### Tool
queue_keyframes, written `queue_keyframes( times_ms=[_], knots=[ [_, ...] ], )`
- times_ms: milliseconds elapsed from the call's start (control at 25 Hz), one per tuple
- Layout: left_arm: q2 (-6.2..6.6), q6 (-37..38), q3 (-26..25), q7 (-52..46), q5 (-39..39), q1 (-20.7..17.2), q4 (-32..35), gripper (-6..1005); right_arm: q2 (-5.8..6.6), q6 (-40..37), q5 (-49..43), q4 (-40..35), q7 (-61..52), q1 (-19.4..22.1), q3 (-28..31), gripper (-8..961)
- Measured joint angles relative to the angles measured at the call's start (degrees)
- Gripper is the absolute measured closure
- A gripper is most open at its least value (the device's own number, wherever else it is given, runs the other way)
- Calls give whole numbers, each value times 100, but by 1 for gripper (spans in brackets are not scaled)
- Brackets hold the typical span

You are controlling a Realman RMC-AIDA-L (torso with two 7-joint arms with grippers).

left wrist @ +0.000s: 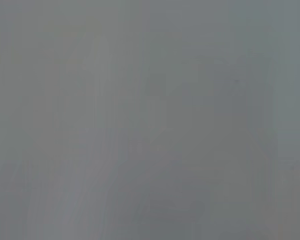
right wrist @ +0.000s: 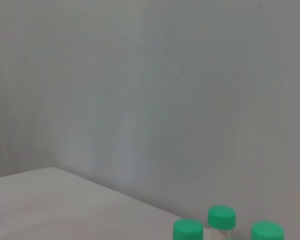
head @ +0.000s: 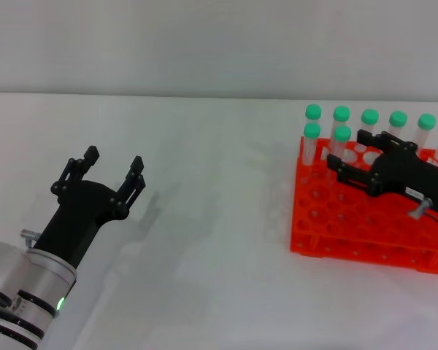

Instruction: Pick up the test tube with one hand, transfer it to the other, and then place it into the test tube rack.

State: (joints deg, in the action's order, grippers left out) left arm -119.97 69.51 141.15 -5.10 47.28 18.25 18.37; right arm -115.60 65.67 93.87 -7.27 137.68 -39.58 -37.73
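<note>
The orange-red test tube rack (head: 328, 219) stands at the right of the white table. Several green-capped tubes stand upright in it. One test tube (head: 340, 144) stands in the second row, right between the fingertips of my right gripper (head: 346, 153). That all-black gripper reaches in over the rack from the right, open, its fingers spread wider than the tube. My left gripper (head: 114, 166) hovers over the table at the lower left, open and holding nothing. Three green caps (right wrist: 221, 218) show in the right wrist view. The left wrist view shows only plain grey.
A row of green-capped tubes (head: 369, 118) fills the rack's back row, with two more tubes (head: 312, 132) at the second row's left end. The white table (head: 219, 219) stretches between the two arms. A pale wall (head: 219, 44) rises behind it.
</note>
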Motion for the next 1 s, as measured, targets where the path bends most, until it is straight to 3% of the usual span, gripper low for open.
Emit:
queue_keyframes(
  times_ms=[400,720,880,1000],
  knots=[
    [7,2,6,18,0,0,0,237,-6,352,218,-457,16,816,-21,92],
    [9,2,25,4,-12,-16,-9,237,-29,569,1821,-364,1130,1660,-15,95],
    [9,2,35,2,-25,-15,-9,237,-32,683,2649,-22,1604,1827,-14,96],
    [9,2,36,1,-12,-14,-9,237,-29,679,2741,45,1695,1856,-15,97]
  ],
)
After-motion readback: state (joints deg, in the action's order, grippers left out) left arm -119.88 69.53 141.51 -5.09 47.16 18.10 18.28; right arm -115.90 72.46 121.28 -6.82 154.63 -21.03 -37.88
